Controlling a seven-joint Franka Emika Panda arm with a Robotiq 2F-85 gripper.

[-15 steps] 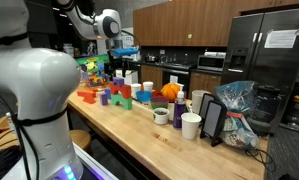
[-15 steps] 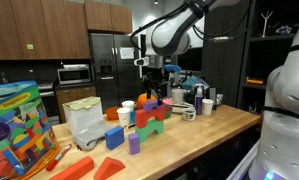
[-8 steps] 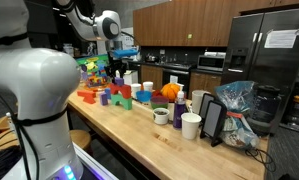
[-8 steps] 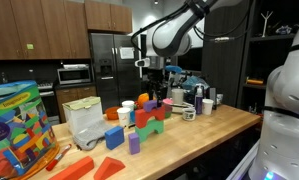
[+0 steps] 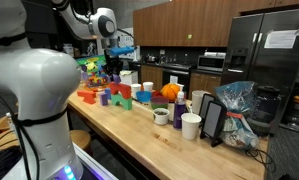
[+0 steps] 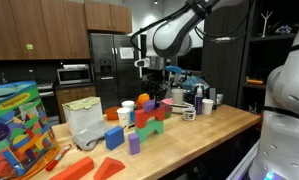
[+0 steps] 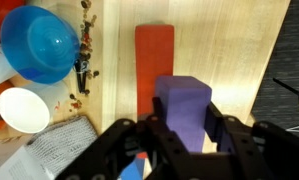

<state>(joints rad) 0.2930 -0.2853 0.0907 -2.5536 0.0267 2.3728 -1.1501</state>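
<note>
In the wrist view my gripper point(image 7: 184, 128) points down at the wooden counter point(image 7: 229, 50). Its two black fingers press on the sides of a purple block point(image 7: 184, 98), so it is shut on that block. Just beyond the purple block a red block point(image 7: 154, 50) lies lengthwise on top of a green block. In both exterior views the gripper point(image 5: 116, 64) point(image 6: 155, 80) hangs over a cluster of coloured blocks point(image 6: 149, 112) at the far part of the counter; the purple block itself looks small there, just under the gripper.
A blue bowl point(image 7: 37, 45), a white cup point(image 7: 21, 110) and a grey mesh item point(image 7: 59, 150) sit beside the blocks. Mugs point(image 5: 161, 116), a white cup point(image 5: 191, 125), a tablet point(image 5: 213, 120) and a bag point(image 5: 239, 108) crowd the counter. A toy box point(image 6: 14, 120) stands near one end.
The fingers have come together onto the purple block over the last second. The arm has barely moved above the block cluster.
</note>
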